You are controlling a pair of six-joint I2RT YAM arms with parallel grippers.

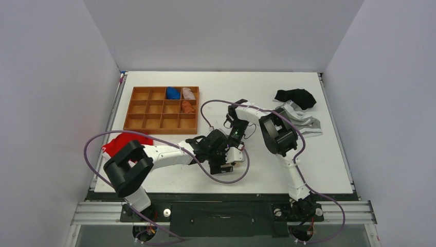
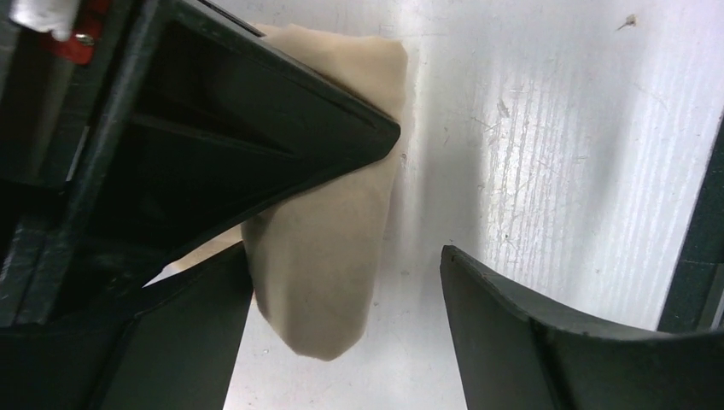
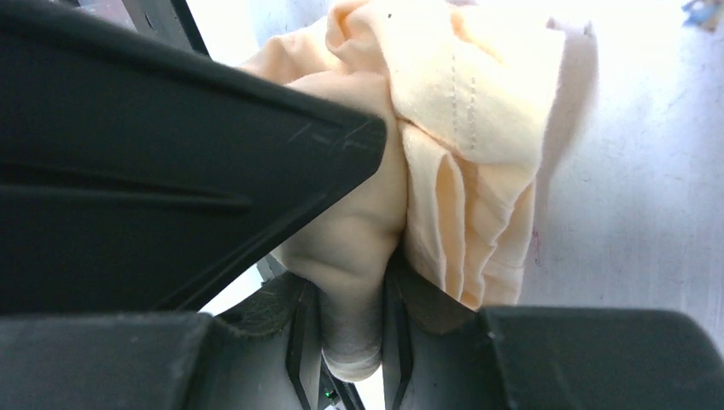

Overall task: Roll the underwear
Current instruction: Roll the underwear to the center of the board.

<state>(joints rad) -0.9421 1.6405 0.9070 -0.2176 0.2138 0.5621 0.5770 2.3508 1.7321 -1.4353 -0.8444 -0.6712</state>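
Left tool: released; its two fingers stand wide apart with the underwear lying between them, against the left-hand finger and clear of the other.
Right tool: clenched on a fold of the underwear, the cloth squeezed thin between the pads.
Black wedge: crosses the upper left of the left wrist view and lies over the cloth; it looks like a finger of the other tool.
Left arm: elbow raised at the near left, forearm reaching rightward and low across the desk.
Right arm: rises from its base to a high elbow right of centre, forearm reaching left, wrist bent down toward the near edge.
Meeting point: both tools together at the near-middle of the desk.
Underwear, location: on the desk under the two tools; mostly hidden in the top view.
Underwear, axis: a long cream bundle running from top to bottom of the left wrist view, its rounded end at the bottom; bunched pleats show in the right wrist view.
Underwear, count: one.
Wooden tray: one, far left; twelve compartments.
Rolls in tray: three, namely blue, pale and orange.
Red garment: one, at the left edge.
Black garment: one, far right.
Grey garment: one, just nearer than the black one.
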